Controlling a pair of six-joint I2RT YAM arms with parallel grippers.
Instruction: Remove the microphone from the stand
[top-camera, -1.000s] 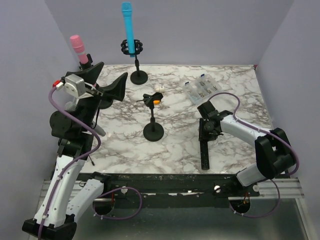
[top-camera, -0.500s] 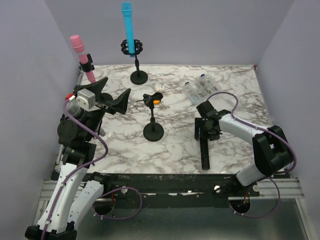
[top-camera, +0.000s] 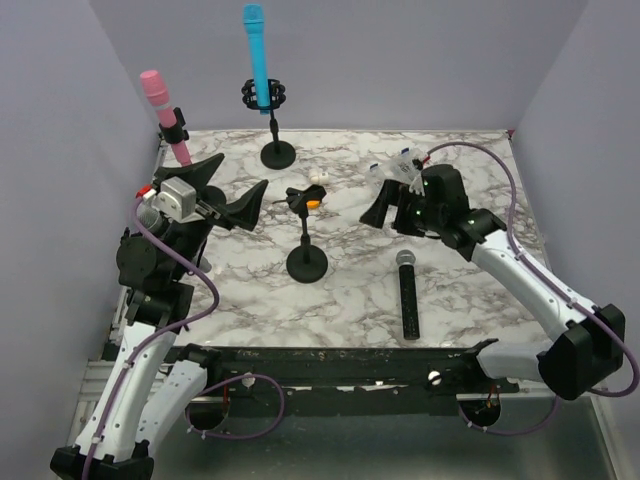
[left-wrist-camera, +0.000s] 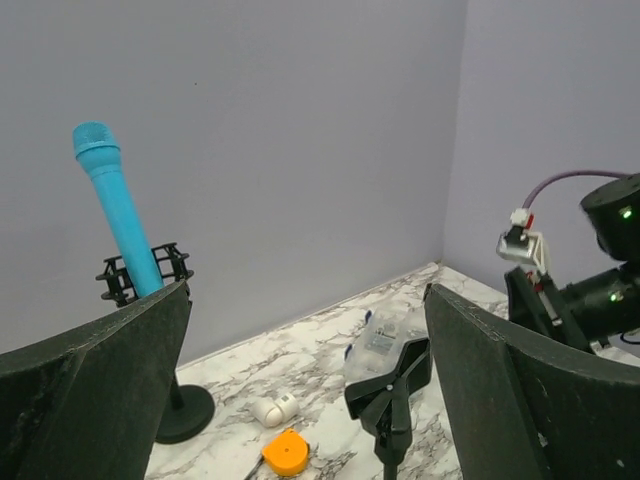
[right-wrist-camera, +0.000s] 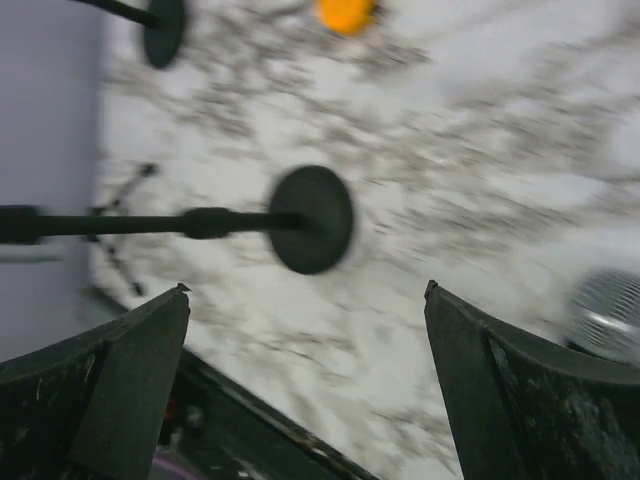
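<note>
A black microphone lies flat on the marble table, its grille toward the back, to the right of an empty black stand whose clip holds nothing. My right gripper hangs open above the table behind the microphone, apart from it, with nothing between its fingers; its wrist view, with the open gripper, is blurred and shows the stand's round base. My left gripper is raised at the left, open and empty, facing the stand's clip.
A blue microphone stands in a stand at the back; a pink one stands at the back left. A clear plastic box, a small orange object and a white one lie behind the empty stand.
My right gripper opened, let go of the black microphone on the table, and rose toward the back. My left arm drew back and lowered slightly, its gripper still open.
</note>
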